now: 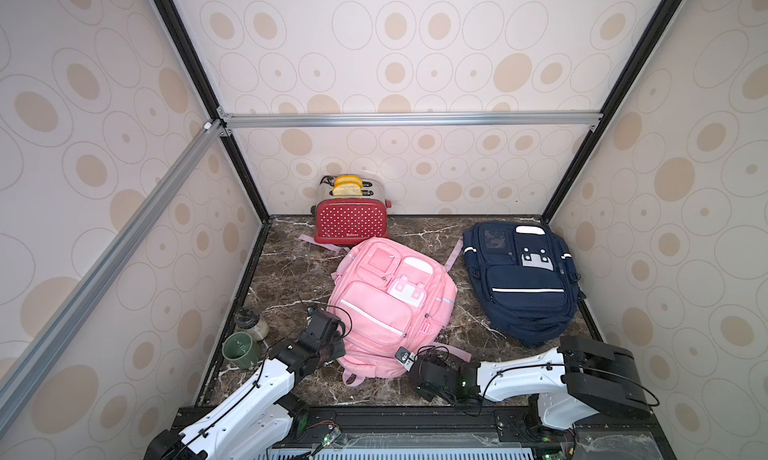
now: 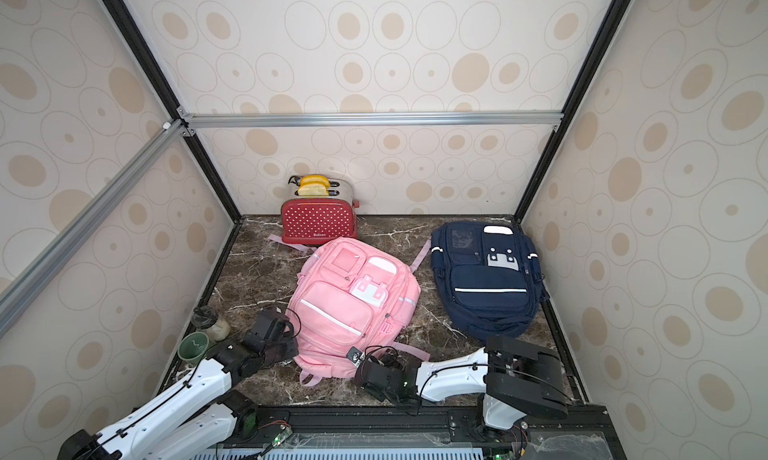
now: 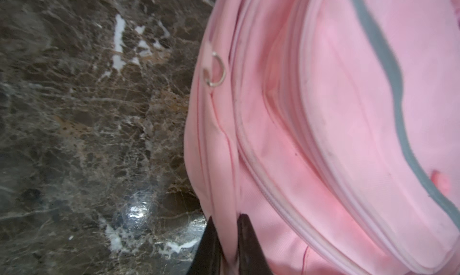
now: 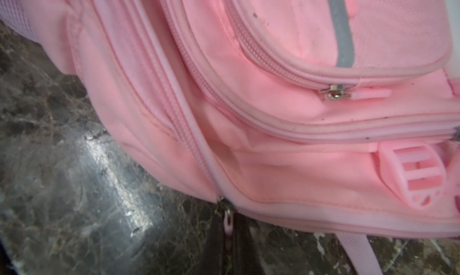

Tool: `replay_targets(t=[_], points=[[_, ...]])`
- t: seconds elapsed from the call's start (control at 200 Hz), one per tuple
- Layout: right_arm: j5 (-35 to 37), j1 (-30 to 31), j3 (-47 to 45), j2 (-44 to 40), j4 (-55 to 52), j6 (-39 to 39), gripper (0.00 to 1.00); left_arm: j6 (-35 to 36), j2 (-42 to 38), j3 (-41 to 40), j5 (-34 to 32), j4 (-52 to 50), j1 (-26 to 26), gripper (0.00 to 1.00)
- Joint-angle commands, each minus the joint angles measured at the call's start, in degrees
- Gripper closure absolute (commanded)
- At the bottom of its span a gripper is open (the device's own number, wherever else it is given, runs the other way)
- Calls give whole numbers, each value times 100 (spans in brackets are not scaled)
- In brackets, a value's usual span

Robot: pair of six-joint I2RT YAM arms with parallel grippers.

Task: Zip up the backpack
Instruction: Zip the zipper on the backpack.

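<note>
The pink backpack (image 1: 390, 308) lies flat — right pincer (image 4: 228, 226) pinches its zipper pull (image 4: 227, 219); left pincer (image 3: 226, 220) straddles a fold — grip unclear.

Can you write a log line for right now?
left claw: astride edge of pink fabric backpack | right claw: shut on small pink zipper pull

On the dark marble tabletop (image 1: 291, 279), the pink fabric backpack (image 1: 390, 308) lies in the middle, with the navy fabric backpack (image 1: 523, 279) to its right and the red dotted toaster (image 1: 351, 223) behind it. At the left edge, a green ceramic mug (image 1: 241, 349) stands before a lidded glass jar (image 1: 251, 322). My left claw (image 3: 227, 220) meets the pink pack's left side. My right claw (image 4: 230, 232) is at its near edge, on the zipper pull (image 4: 228, 219).
</note>
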Motion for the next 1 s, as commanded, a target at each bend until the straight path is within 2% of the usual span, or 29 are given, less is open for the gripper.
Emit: replay_targets(t=[0.0, 0.185, 0.255, 0.32, 0.371, 0.536, 0.736, 0.997], points=[[2, -1, -93, 90, -541, 6, 100, 79, -442, -104, -270, -102, 59, 68], [44, -2, -66, 107, -429, -20, 100, 184, -1345, -57, 105, -232, 59, 62], [63, 0, -43, 162, -383, -45, 100, 214, -1525, 54, 161, -444, 60, 54], [90, -4, -2, 222, -413, -51, 100, 228, -1586, 158, 129, -778, 59, 43], [116, -3, 22, 243, -426, -47, 100, 158, -1597, 178, 183, -865, 63, 39], [383, -15, 79, 267, -449, -161, 100, -594, -1441, -55, 995, -294, -175, 36], [411, -109, 318, 444, -625, -402, 100, -1362, -825, -87, 860, 218, -1207, 35], [455, -186, 319, 518, -576, -462, 100, -1957, -532, -297, 1209, 641, -1584, 32]])
